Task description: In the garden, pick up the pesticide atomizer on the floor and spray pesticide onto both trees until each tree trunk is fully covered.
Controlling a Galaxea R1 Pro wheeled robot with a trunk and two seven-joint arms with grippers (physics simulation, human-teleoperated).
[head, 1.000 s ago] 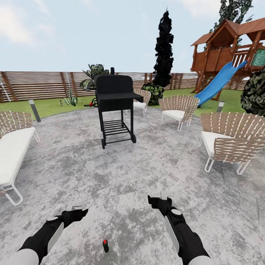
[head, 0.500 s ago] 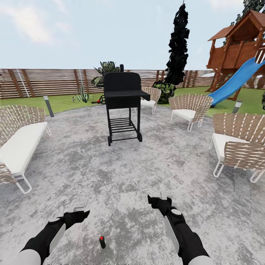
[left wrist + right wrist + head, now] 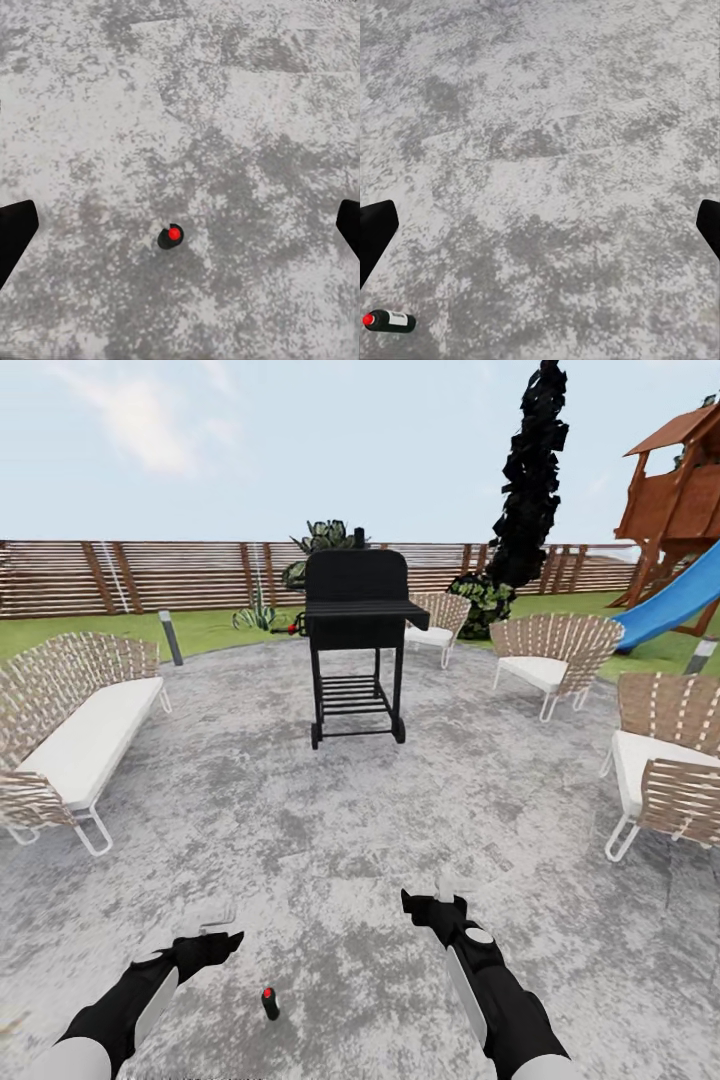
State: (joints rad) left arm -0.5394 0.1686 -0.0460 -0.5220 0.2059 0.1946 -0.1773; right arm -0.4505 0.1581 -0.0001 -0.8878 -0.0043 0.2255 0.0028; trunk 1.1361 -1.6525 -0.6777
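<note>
A small black bottle with a red top (image 3: 270,1003) stands on the grey paving between my arms; I cannot tell whether it is the pesticide atomizer. The left wrist view looks straight down on the bottle (image 3: 172,235), and it sits at the edge of the right wrist view (image 3: 388,321). My left gripper (image 3: 218,926) hangs open above and left of it, dark fingertips (image 3: 15,232) far apart. My right gripper (image 3: 440,897) is open too, fingertips (image 3: 376,229) wide and empty. The garden lawn (image 3: 210,628) and slat fence (image 3: 180,575) lie beyond. The tree trunks are out of view.
A black grill cart (image 3: 357,645) stands ahead mid-patio. A woven sofa (image 3: 75,730) is at left, and woven chairs (image 3: 545,655) (image 3: 670,760) at right. A tall blackish conifer (image 3: 530,470), a blue slide (image 3: 675,605) and a wooden playhouse (image 3: 680,500) stand at back right.
The whole view has panned left, so grill, chairs and playhouse sit further right and the sofa shows more. The red-topped bottle now appears slightly further ahead and left. Both grippers stay open.
</note>
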